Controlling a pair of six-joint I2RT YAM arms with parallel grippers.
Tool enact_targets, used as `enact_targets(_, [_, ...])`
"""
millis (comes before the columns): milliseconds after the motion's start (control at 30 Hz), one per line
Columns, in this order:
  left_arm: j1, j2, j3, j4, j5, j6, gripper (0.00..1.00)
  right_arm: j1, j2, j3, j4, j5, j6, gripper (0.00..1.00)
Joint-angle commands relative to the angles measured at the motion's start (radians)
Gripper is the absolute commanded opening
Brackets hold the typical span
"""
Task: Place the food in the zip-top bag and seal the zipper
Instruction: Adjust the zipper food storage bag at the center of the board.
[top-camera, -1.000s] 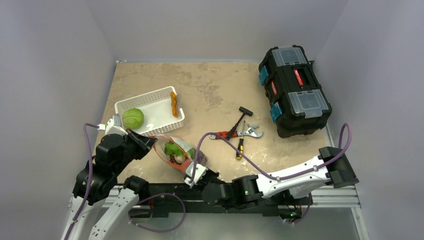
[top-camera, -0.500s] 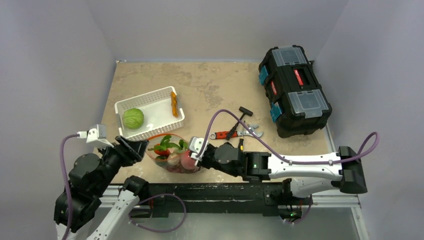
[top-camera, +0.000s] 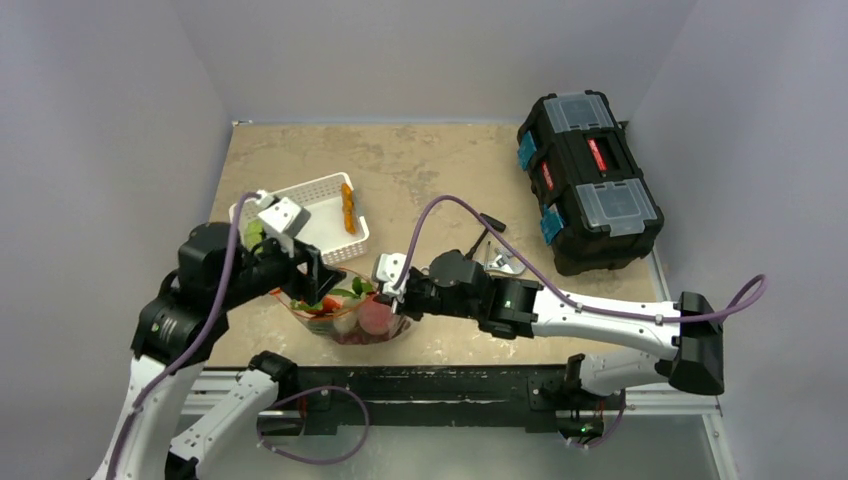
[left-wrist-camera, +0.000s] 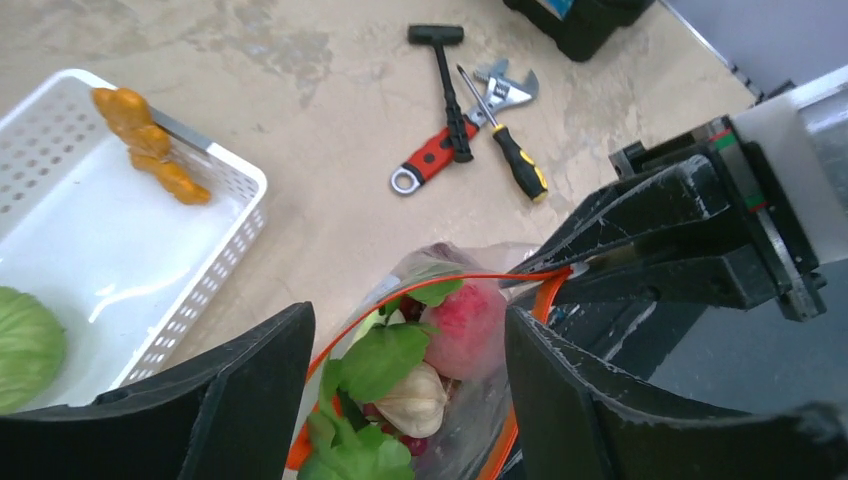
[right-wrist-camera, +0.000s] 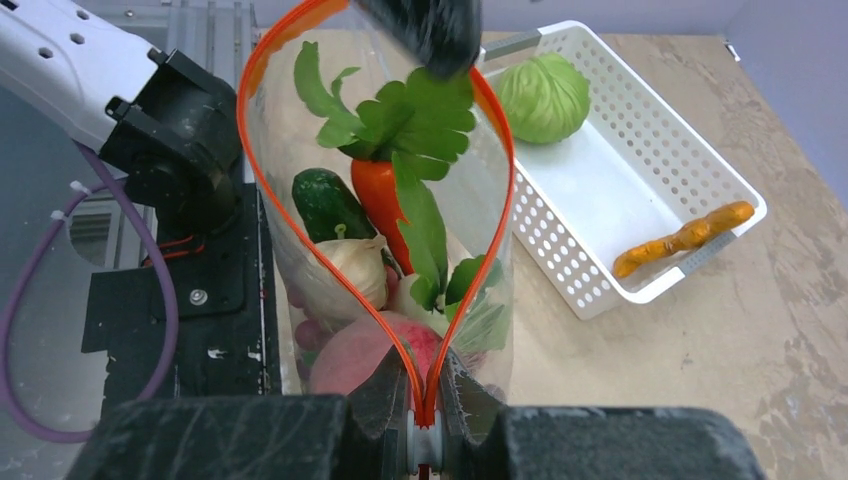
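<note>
The clear zip-top bag (top-camera: 350, 318) stands near the table's front edge with its mouth spread open. My right gripper (right-wrist-camera: 425, 390) is shut on one end of the orange zipper (right-wrist-camera: 262, 190). Inside the bag lie a carrot (right-wrist-camera: 378, 200), a cucumber (right-wrist-camera: 330, 205), a peach (right-wrist-camera: 360, 355), leafy greens (right-wrist-camera: 420, 115) and a pale bulb (right-wrist-camera: 355, 265). My left gripper (left-wrist-camera: 405, 400) hangs open over the bag's mouth, holding nothing. A green cabbage (right-wrist-camera: 543, 97) and a small orange piece (right-wrist-camera: 685, 238) stay in the white basket (right-wrist-camera: 640, 160).
A hammer (left-wrist-camera: 445, 80), a red-handled wrench (left-wrist-camera: 430, 158) and a screwdriver (left-wrist-camera: 515, 160) lie together mid-table. A black toolbox (top-camera: 588, 180) stands at the back right. The basket (top-camera: 330, 190) sits just behind the left gripper (top-camera: 310, 275).
The left gripper has opened, let go of the bag's mouth and risen over it. The right gripper has kept its hold on the zipper end as the bag came upright.
</note>
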Motion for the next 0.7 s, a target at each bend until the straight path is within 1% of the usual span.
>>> enact_targets(0, [0.002, 0.109, 0.014, 0.068, 0.162, 0.156, 0.72, -0.066, 0.013, 0.081, 0.001, -0.140, 0.013, 0.00])
enact_targets(100, [0.001, 0.198, 0.074, 0.078, 0.221, 0.203, 0.74, -0.116, 0.024, 0.094, 0.000, -0.192, 0.023, 0.00])
enact_targets(167, [0.002, 0.247, 0.083, 0.126, 0.287, 0.240, 0.75, -0.146, 0.025, 0.100, 0.000, -0.230, 0.029, 0.00])
enact_targets(233, [0.001, 0.305, 0.104, 0.135, 0.363, 0.287, 0.75, -0.182, 0.028, 0.106, 0.008, -0.277, 0.038, 0.00])
enact_targets(300, [-0.001, 0.369, 0.113, 0.132, 0.385, 0.315, 0.77, -0.227, 0.039, 0.119, 0.011, -0.337, 0.052, 0.00])
enact_targets(400, [-0.002, 0.417, 0.067, 0.180, 0.378, 0.323, 0.79, -0.288, 0.061, 0.148, 0.001, -0.425, 0.075, 0.00])
enact_targets(500, [-0.003, 0.432, 0.015, 0.211, 0.430, 0.333, 0.80, -0.329, 0.078, 0.168, -0.034, -0.478, 0.096, 0.00])
enact_targets(600, [-0.017, 0.418, -0.045, 0.274, 0.474, 0.333, 0.84, -0.357, 0.084, 0.161, -0.030, -0.543, 0.118, 0.00])
enact_targets(667, [-0.044, 0.414, -0.061, 0.266, 0.437, 0.352, 0.85, -0.368, 0.088, 0.159, -0.024, -0.583, 0.129, 0.00])
